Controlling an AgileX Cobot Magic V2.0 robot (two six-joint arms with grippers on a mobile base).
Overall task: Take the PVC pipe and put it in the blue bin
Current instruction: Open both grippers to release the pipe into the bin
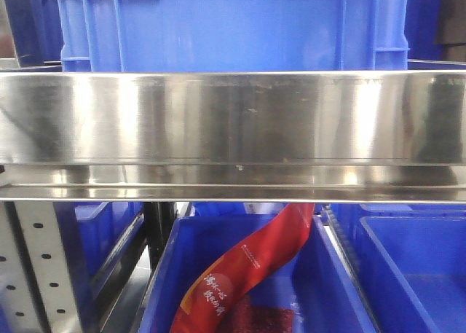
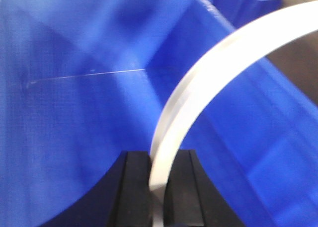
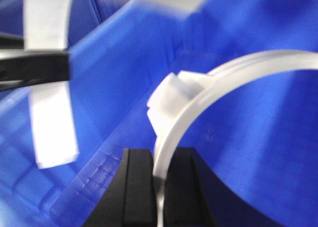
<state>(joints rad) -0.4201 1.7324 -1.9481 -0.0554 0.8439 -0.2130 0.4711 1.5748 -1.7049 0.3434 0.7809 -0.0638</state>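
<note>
Left claw [image 2: 159,162] clenches a curved white PVC pipe [image 2: 213,68] over the blue plastic bin [image 2: 74,117], apparently poised for release; right claw [image 3: 158,162] grips a second white pipe [image 3: 208,93].

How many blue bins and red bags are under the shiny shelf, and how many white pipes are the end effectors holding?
Blue bins under the shelf: 3, left, middle, right
Red bags: 1
White pipes: 2, one in the left end effector, one in the right end effector
Total: 6
</note>
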